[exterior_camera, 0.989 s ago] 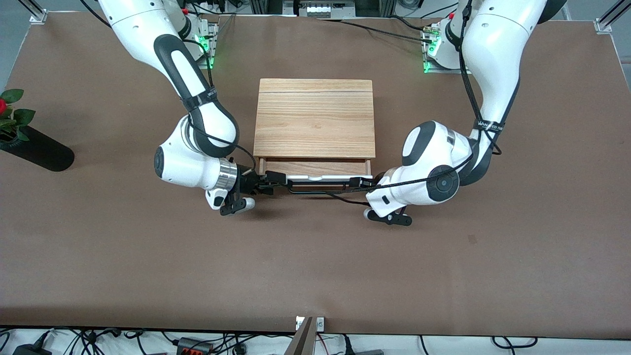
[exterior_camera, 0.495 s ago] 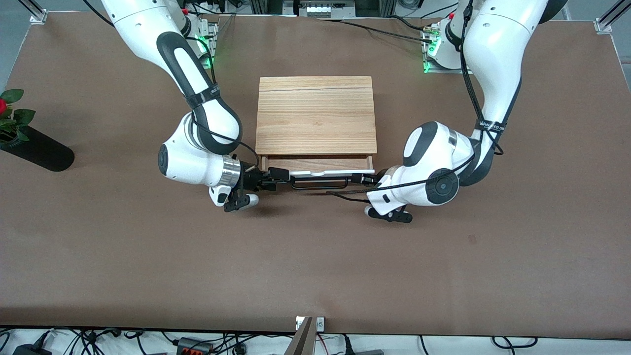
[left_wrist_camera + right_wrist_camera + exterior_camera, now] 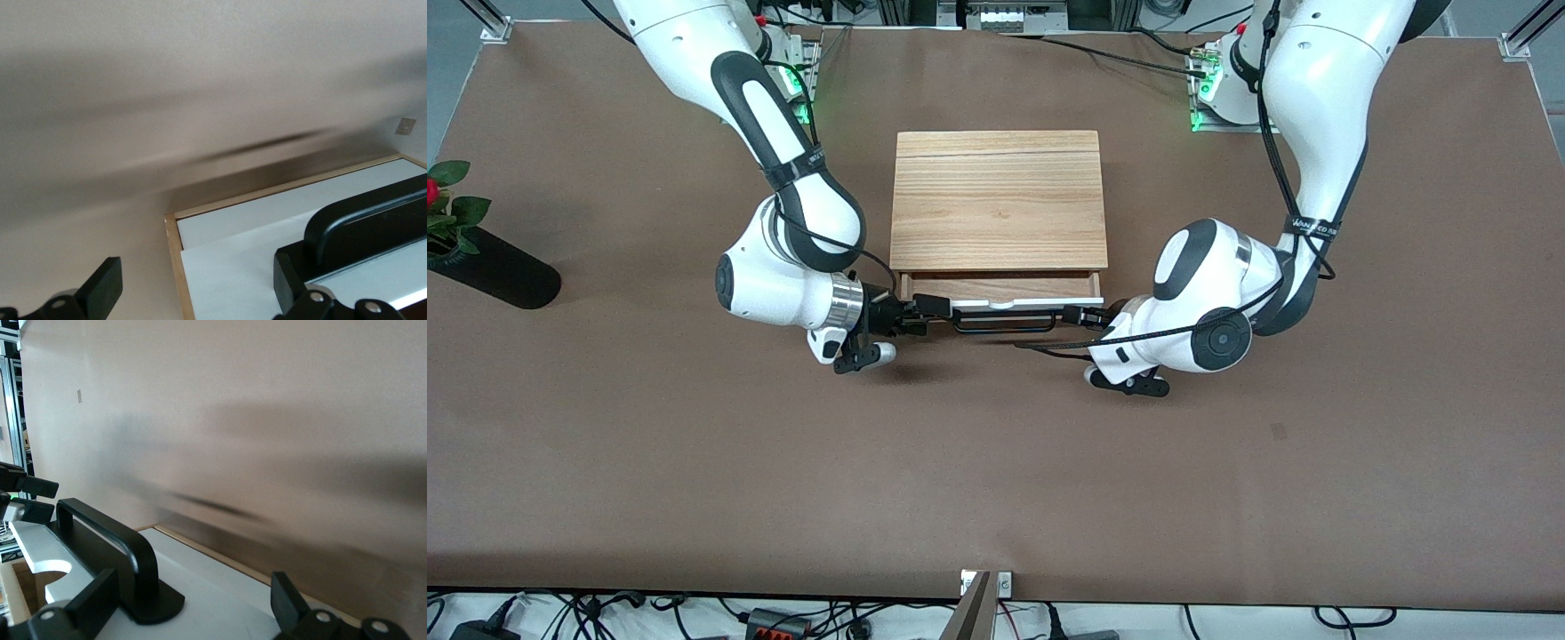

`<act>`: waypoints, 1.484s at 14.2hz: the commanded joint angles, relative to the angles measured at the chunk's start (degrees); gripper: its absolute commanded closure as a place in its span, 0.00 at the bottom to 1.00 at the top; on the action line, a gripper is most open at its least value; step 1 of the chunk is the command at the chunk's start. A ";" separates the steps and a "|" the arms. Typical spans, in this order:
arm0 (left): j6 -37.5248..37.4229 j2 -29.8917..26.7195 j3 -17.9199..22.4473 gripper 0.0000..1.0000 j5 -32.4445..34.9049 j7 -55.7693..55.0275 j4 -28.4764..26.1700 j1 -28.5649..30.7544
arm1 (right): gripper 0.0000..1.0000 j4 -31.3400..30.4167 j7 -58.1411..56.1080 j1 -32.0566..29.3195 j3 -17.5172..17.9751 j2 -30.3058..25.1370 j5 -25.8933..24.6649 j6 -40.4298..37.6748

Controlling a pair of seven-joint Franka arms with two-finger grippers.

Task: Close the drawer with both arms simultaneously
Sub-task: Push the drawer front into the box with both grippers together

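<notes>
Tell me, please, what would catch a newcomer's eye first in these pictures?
Two white arms meet at the front of a light-wood cabinet mid-table. The drawer stands only slightly open, and the right gripper and left gripper, both open, sit at either end of its black handle. A red flower sits at the right arm's end of the table.

Drawer [image 3: 1000,289] interior mostly hidden under cabinet [image 3: 999,200] top — handle [image 3: 363,223] cut off at left wrist view's edge; table [image 3: 267,420] blurred in wrist views.
</notes>
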 commanded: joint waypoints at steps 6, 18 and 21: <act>-1.77 -0.76 -0.15 0.00 -3.86 -0.15 -0.20 0.36 | 0.00 -8.11 -1.52 2.26 -0.38 0.58 -3.61 -0.31; -4.94 -0.85 -0.15 0.00 -4.74 -0.07 0.42 1.68 | 0.00 -8.64 -1.35 1.64 -3.19 -0.12 -10.29 -7.26; -4.94 -0.85 -0.15 0.00 -4.83 -0.24 0.33 1.50 | 0.00 -8.72 -1.35 1.99 -3.10 -0.12 -10.38 -7.26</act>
